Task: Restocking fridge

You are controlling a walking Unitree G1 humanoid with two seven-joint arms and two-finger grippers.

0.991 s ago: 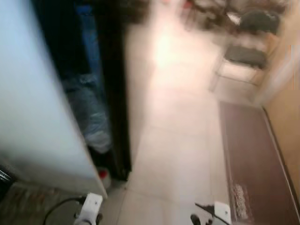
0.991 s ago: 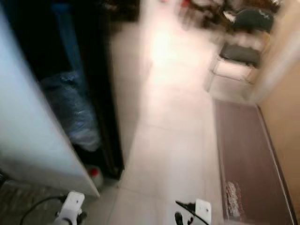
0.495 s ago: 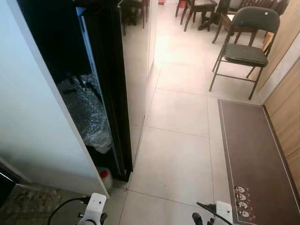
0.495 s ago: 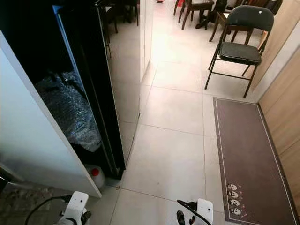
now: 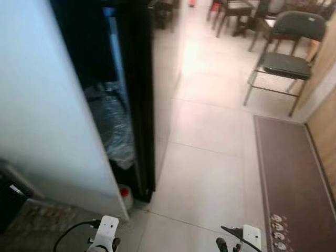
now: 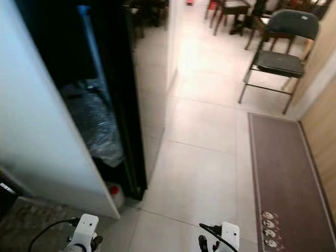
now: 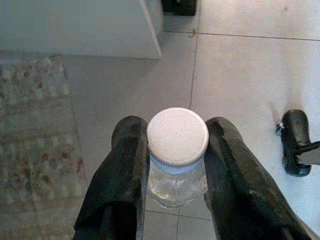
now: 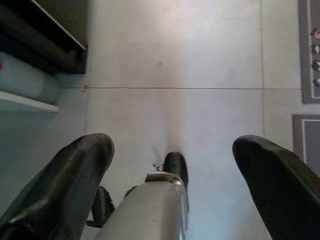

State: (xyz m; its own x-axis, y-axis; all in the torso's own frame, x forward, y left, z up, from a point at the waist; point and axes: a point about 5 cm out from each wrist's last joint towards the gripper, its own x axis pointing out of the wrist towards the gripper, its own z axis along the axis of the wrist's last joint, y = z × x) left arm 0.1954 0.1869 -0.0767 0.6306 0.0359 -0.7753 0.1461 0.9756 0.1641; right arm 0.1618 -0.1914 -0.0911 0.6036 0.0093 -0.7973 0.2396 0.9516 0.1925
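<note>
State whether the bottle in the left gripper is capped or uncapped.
Capped: a white screw cap sits on the clear bottle clamped in the left gripper.

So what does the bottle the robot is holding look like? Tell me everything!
The bottle is small and made of clear plastic, with a round white screw cap and a pale blue ring just under it. We see it from above, so it seems to stand upright, cap toward the camera. The left end effector has its two black fingers pressed against the neck, one on each side, above the pale tile floor.

No readable text, labels, brands or numbers can be made out.
</note>
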